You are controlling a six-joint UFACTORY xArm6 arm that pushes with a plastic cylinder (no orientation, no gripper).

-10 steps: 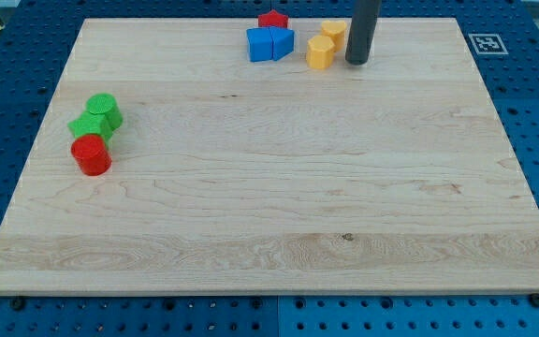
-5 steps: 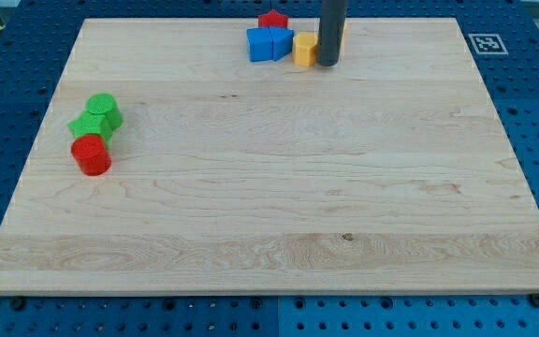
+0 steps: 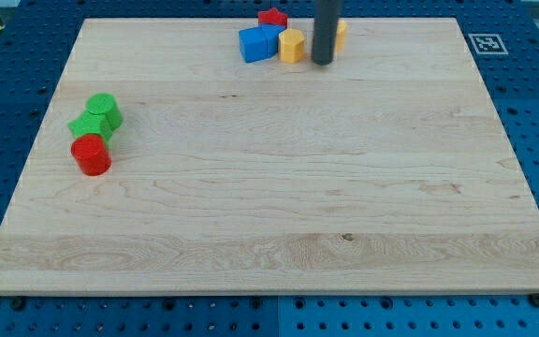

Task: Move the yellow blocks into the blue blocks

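Note:
Two blue blocks [image 3: 257, 43] sit together near the view's top edge of the wooden board [image 3: 269, 187]. A yellow block [image 3: 291, 45] touches their right side. My tip [image 3: 322, 62] stands just to the right of that yellow block. A second yellow block [image 3: 341, 34] shows only as a sliver behind the rod, on its right. A red star-shaped block [image 3: 271, 18] lies just above the blue blocks.
Two green blocks [image 3: 97, 115] sit at the view's left with a red cylinder [image 3: 91, 154] touching them below. A fiducial tag [image 3: 485, 43] marks the board's top right corner.
My tip moved left along the top of the board, pushing one yellow block against the blue blocks, which shifted slightly left. The other yellow block is now behind the rod.

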